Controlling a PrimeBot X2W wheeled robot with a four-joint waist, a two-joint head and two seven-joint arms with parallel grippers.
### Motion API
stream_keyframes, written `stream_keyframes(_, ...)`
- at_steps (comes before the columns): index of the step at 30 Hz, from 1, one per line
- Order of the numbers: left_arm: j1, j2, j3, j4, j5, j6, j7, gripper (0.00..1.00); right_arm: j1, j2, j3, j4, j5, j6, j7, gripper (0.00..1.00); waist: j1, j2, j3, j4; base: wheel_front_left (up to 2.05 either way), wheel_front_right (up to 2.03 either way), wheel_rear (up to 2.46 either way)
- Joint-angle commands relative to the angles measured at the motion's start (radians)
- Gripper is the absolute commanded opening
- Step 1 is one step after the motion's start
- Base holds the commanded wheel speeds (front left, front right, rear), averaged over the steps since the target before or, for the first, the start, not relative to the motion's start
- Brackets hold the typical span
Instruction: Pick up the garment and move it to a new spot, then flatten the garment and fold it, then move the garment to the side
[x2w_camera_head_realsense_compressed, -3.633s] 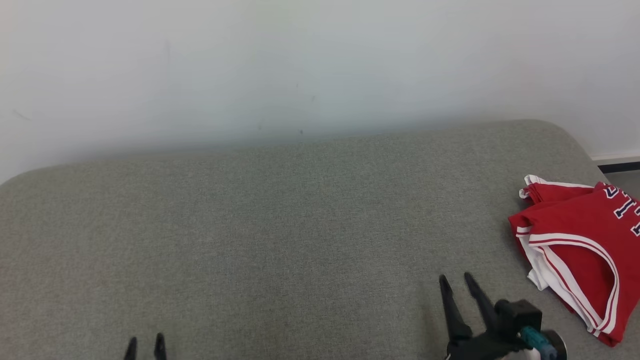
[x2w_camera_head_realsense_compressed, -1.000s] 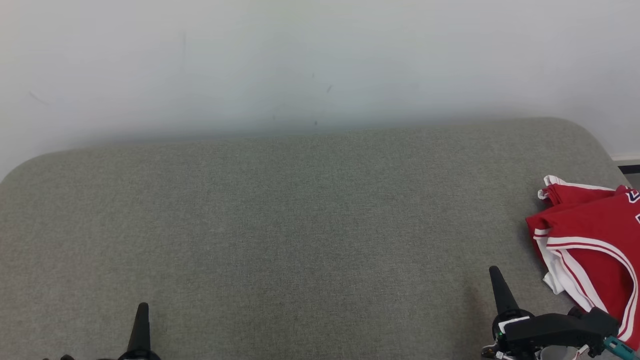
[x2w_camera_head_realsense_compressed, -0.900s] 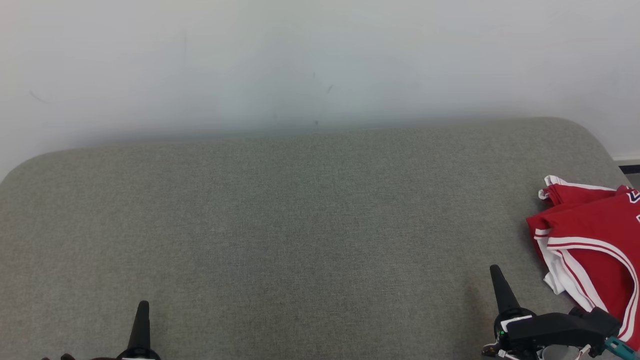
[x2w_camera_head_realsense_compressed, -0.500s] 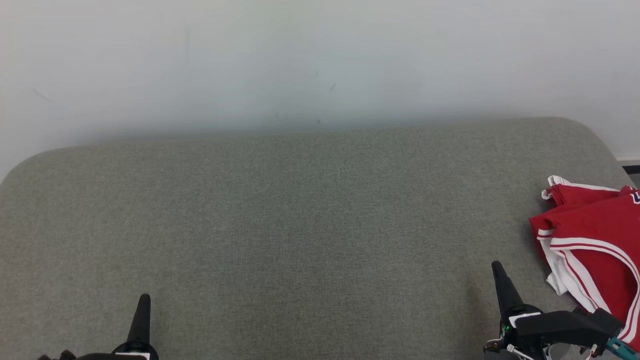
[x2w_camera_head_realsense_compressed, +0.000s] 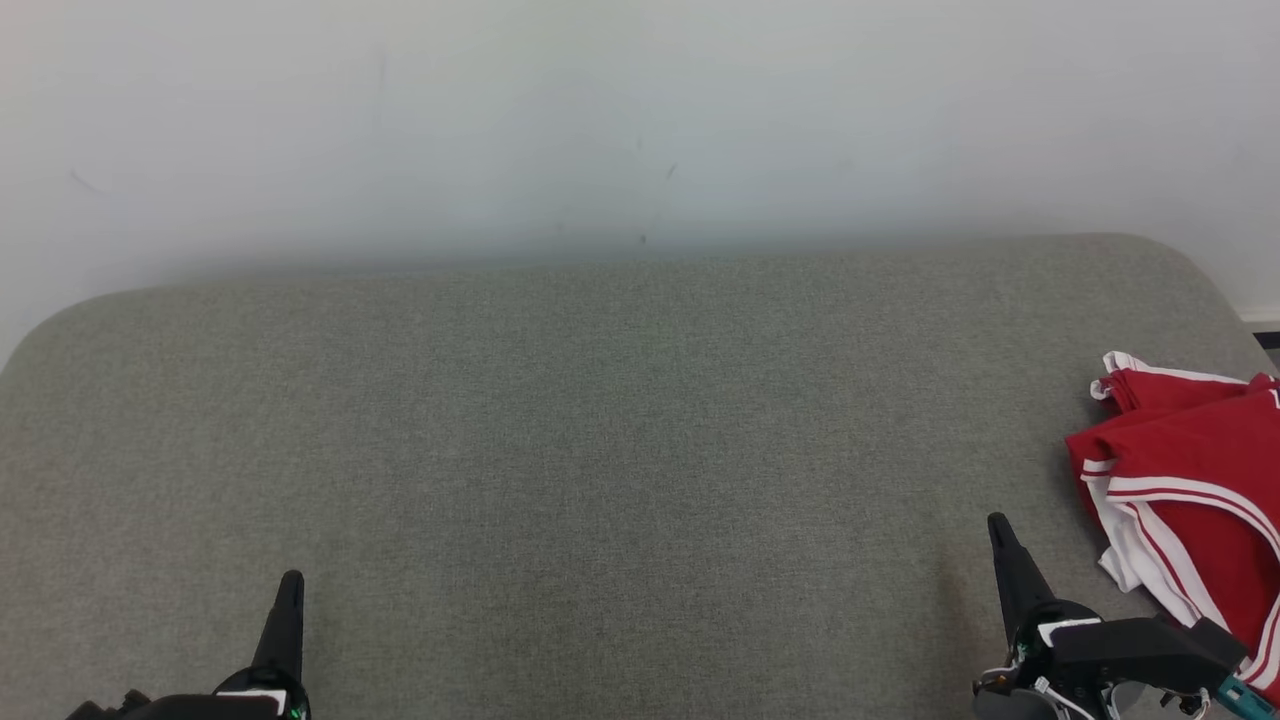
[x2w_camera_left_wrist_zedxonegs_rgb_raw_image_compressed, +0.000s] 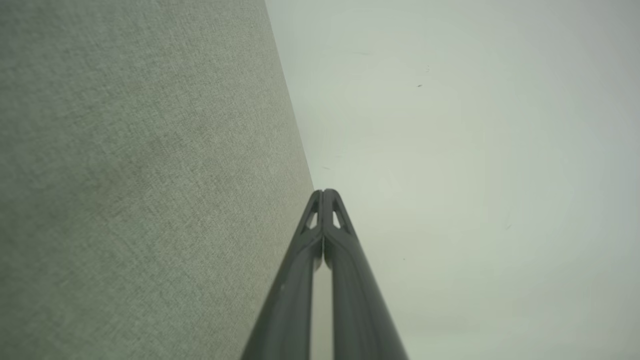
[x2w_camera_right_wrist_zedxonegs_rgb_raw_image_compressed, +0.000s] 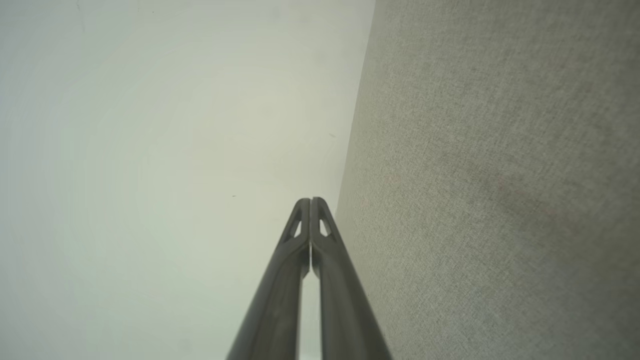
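Note:
The garment (x2w_camera_head_realsense_compressed: 1195, 500), a red jersey with white and dark trim, lies folded at the right edge of the grey cushion (x2w_camera_head_realsense_compressed: 600, 450), partly cut off by the head view's border. My right gripper (x2w_camera_head_realsense_compressed: 997, 527) stands at the lower right, just left of the garment and apart from it, fingers together and holding nothing. My left gripper (x2w_camera_head_realsense_compressed: 290, 585) is at the lower left, also shut and empty. Each wrist view shows that arm's own fingertips pressed together: the left gripper (x2w_camera_left_wrist_zedxonegs_rgb_raw_image_compressed: 323, 192) and the right gripper (x2w_camera_right_wrist_zedxonegs_rgb_raw_image_compressed: 310, 201) point at the pale wall.
The grey fabric cushion spans the head view, with a rounded far edge against a white wall (x2w_camera_head_realsense_compressed: 640, 120). A strip of dark baseboard (x2w_camera_head_realsense_compressed: 1265, 338) shows at the far right.
Both grippers have risen slightly in the head view over the last second. The whole picture has shifted a little right, so the camera moved. The garment lies as before.

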Motion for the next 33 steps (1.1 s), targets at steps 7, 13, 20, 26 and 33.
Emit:
stream_keyframes(7, -0.021, 0.006, 0.004, -0.009, -0.073, -0.008, 0.019, 0.0, -0.008, 0.002, -0.007, -0.019, 0.069, -0.002, 0.019, 0.0, -0.0001, -0.0001, 0.003, 0.004, 0.0, 0.0, 0.0)
stream_keyframes(13, -0.027, 0.006, 0.005, -0.01, -0.115, -0.01, 0.03, 0.0, -0.007, 0.002, -0.011, -0.025, 0.113, -0.002, 0.031, 0.0, -0.0001, -0.0001, 0.004, 0.007, 0.0, 0.0, 0.0)
stream_keyframes(20, -0.031, 0.006, 0.005, -0.012, -0.161, -0.011, 0.042, 0.0, -0.006, 0.002, -0.016, -0.035, 0.163, -0.002, 0.042, 0.0, -0.0001, -0.0001, 0.007, 0.011, 0.0, 0.0, 0.0)
stream_keyframes(26, -0.032, 0.006, 0.005, -0.012, -0.166, -0.008, 0.043, 0.0, -0.006, 0.002, -0.016, -0.034, 0.165, -0.002, 0.044, 0.0, -0.0001, -0.0001, 0.007, 0.012, 0.0, 0.0, 0.0)
stream_keyframes(33, -0.032, 0.006, 0.005, -0.012, -0.166, -0.008, 0.043, 0.0, -0.006, 0.002, -0.016, -0.034, 0.165, -0.002, 0.044, 0.0, -0.0001, -0.0001, 0.007, 0.012, 0.0, 0.0, 0.0)
